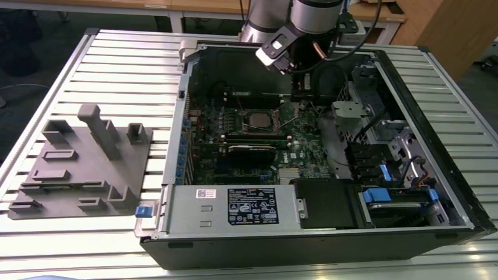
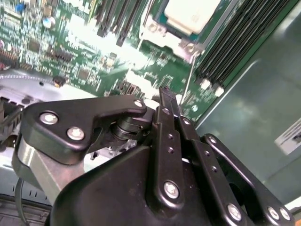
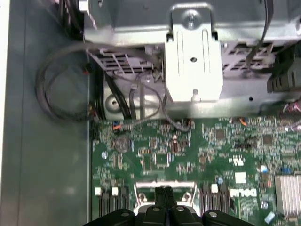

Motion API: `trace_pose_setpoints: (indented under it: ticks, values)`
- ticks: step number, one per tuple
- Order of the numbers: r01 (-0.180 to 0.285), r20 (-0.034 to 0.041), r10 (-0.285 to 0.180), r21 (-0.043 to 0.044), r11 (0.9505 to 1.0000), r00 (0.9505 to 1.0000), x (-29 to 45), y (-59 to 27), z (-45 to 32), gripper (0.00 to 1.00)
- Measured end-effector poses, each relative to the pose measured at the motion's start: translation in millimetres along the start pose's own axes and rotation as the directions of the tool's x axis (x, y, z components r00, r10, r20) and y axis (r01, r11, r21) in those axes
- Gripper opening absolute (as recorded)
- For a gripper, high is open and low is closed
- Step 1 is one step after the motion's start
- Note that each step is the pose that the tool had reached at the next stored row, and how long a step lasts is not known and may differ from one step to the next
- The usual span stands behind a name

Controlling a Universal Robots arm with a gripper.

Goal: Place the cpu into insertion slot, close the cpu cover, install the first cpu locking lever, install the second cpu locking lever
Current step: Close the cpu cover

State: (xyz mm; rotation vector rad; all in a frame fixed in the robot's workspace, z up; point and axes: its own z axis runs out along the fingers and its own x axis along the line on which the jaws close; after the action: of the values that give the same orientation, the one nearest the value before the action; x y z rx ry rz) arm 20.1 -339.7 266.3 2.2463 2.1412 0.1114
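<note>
My gripper (image 3: pixel 163 191) hung over the green board (image 3: pixel 155 150), jaws pressed together with nothing between them, the cpu (image 2: pixel 192 13) pale and silvery in its socket, the cpu cover (image 2: pixel 151 29) framing it.

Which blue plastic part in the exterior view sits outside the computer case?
The blue clip beside the grey fixture's corner, just outside the computer case wall on the exterior view's left. The other blue tabs sit inside the case, toward the exterior view's right.
</note>
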Motion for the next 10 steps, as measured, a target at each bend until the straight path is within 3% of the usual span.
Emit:
trace_pose_setpoints:
  ticks: [10]
  values:
    - [0.0, 0.0015, 0.0, 0.0, 1.0, 1.0, 1.0, 22.5, 2.9, 0.11]
